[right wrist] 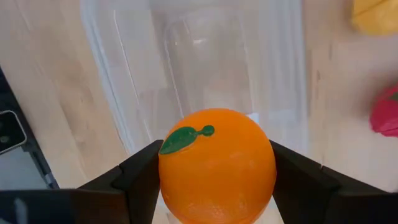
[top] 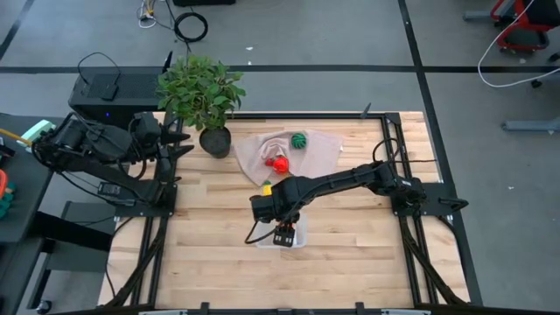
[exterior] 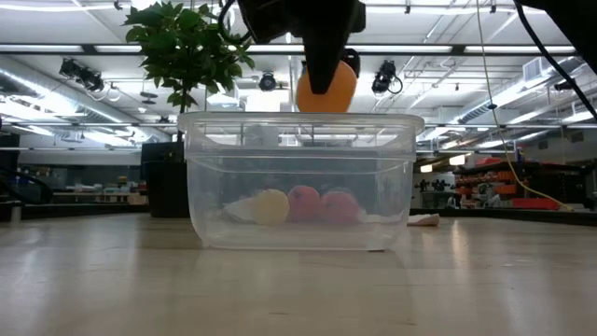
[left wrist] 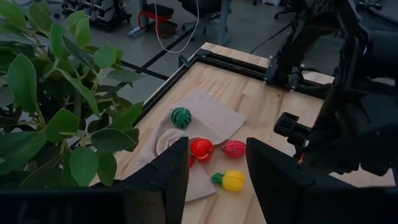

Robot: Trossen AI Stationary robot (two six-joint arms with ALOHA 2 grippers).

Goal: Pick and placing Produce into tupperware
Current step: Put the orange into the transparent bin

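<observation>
- The right gripper [right wrist: 214, 180] hangs just above the clear tupperware [exterior: 300, 177], its two dark fingers closed around a toy orange [right wrist: 217, 165] with a small green leaf on top.
- In the low view the orange [exterior: 326, 89] sits above the tupperware's rim, not inside it.
- The tupperware [top: 282, 237] stands on the wooden table [top: 210, 254] near its middle, toward the front edge (nothing lies inside it that I can make out from above).
- A beige cloth [left wrist: 211, 118] lies toward the table's back edge, beside a potted plant [top: 203, 96].
- On the cloth rest a dark green round toy [left wrist: 181, 116] and a red toy [left wrist: 201, 148]; a second red piece [left wrist: 234, 149] lies at the cloth's edge, and a yellow piece [left wrist: 231, 180] lies on the bare wood just beside it.
- The left gripper [left wrist: 217, 180] waits off the table's back left corner by the plant, its fingers parted and holding nothing.
</observation>
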